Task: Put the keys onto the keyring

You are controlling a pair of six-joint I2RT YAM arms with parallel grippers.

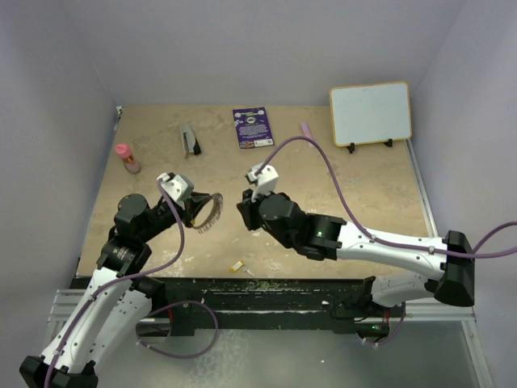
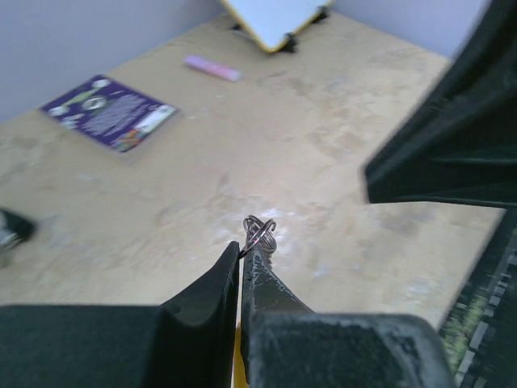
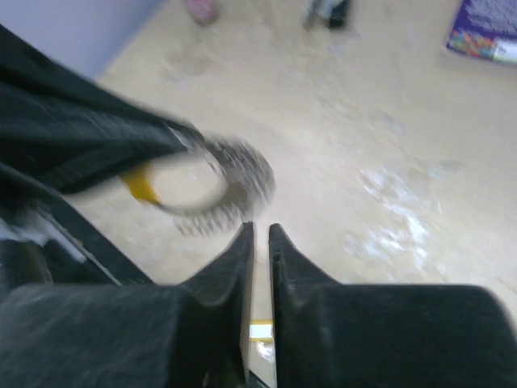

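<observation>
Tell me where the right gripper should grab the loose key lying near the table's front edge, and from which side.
Judging from the top view, the key lies flat and alone on the table, so come straight down. Close the right gripper across its narrow width near the yellow head, the bulkiest part. Its blade is too small to make out.

Silvery coiled keyring (image 1: 209, 212) — yellow-headed key (image 1: 237, 265)

The purple card (image 1: 253, 127) carries print, but it is too small and blurred to read.
</observation>
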